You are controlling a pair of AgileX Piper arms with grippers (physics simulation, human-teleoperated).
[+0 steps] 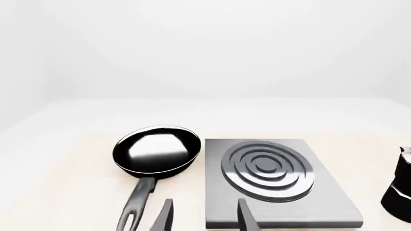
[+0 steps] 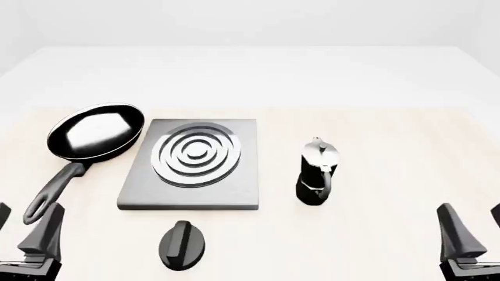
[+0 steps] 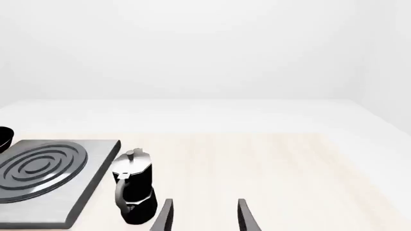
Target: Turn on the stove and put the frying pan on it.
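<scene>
Black fingers of the left gripper (image 2: 23, 225) and right gripper (image 2: 472, 225) stand apart and hold nothing, both parked low at the near edge of the pale wood table (image 2: 375, 175), neither touching any object. No step of the task looks begun: the knob (image 2: 182, 244) lies untouched between the two arms, just in front of the stove (image 2: 191, 164), whose burner rings are bare. The frying pan (image 2: 95, 132) rests on the table just beside the stove's left edge, its long handle angled back toward the left gripper. A likely next move is a reach to the knob. Room is ample on the right, though the moka pot (image 2: 317, 172) stands near the stove's right side.
</scene>
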